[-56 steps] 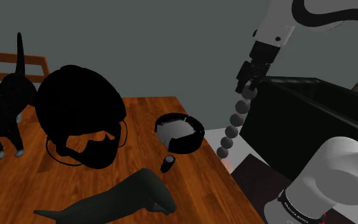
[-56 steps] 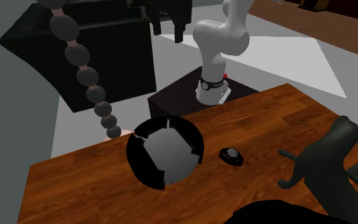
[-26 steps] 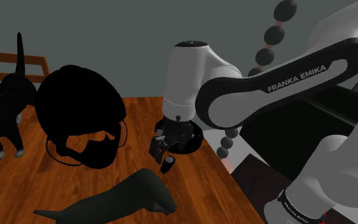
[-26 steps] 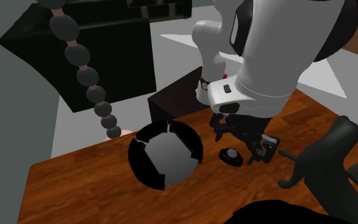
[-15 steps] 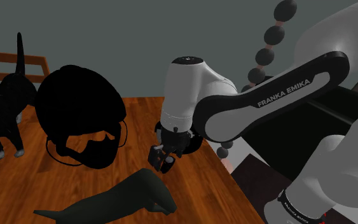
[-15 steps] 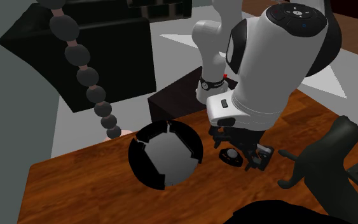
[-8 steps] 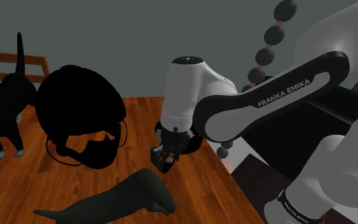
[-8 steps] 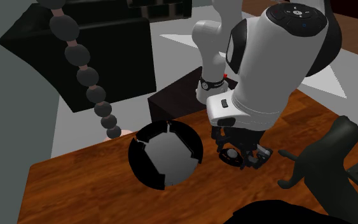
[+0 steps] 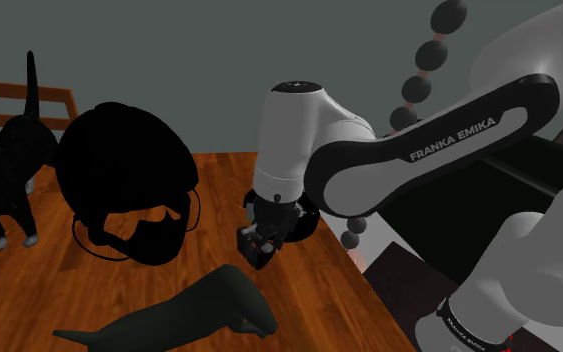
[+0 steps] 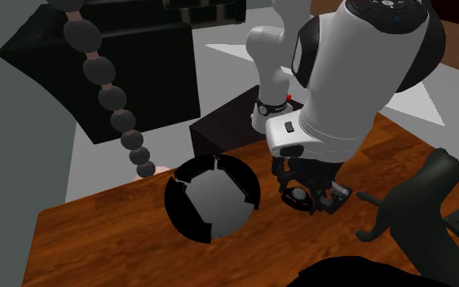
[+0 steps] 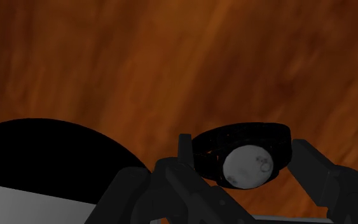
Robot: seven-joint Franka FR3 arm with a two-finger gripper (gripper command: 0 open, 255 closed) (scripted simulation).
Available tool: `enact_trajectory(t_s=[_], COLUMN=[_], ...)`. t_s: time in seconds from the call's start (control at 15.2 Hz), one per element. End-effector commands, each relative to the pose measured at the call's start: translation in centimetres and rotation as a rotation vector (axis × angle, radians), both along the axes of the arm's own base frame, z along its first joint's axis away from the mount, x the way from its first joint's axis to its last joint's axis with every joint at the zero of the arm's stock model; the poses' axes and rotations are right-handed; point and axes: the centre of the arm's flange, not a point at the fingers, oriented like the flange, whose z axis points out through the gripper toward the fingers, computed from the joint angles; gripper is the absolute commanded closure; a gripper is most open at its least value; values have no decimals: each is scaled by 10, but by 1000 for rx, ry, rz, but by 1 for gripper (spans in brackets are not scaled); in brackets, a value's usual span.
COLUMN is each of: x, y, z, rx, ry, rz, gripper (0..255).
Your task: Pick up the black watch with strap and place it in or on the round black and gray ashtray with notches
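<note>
The black watch (image 11: 248, 167) has a round grey face and a black strap. My gripper (image 11: 244, 153) is shut on it, one black finger on each side of the strap. In the second exterior view the gripper (image 10: 306, 198) holds the watch (image 10: 299, 195) just above the wooden table (image 10: 105, 236), right of the round ashtray (image 10: 211, 196). The ashtray is black with a grey floor and notched rim, and its dark edge (image 11: 44, 159) lies close beside the fingers. In the shoulder view the gripper (image 9: 259, 246) hangs near the table's right edge.
A big black helmet-like shape (image 9: 129, 170), a black cat figure (image 9: 4, 170) and a dark grey dog figure (image 9: 189, 310) stand on the table. A string of dark beads (image 9: 414, 90) hangs beside a black box (image 9: 489, 190). The dog figure (image 10: 419, 204) stands near the gripper.
The fingers have closed on the watch, which lay on the table between them a second ago. The hand has since risen slightly with the watch.
</note>
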Motion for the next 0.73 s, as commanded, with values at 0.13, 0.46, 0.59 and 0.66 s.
enact_trajectory(t_s=[0.13,0.46,0.59,0.66], x=[0,0,0,0], y=[0,0,0,0], z=[21,47,58,63], rx=[0,0,0,0], ry=[0,0,0,0], rz=[0,0,0,0], gripper=[255,255,255,255])
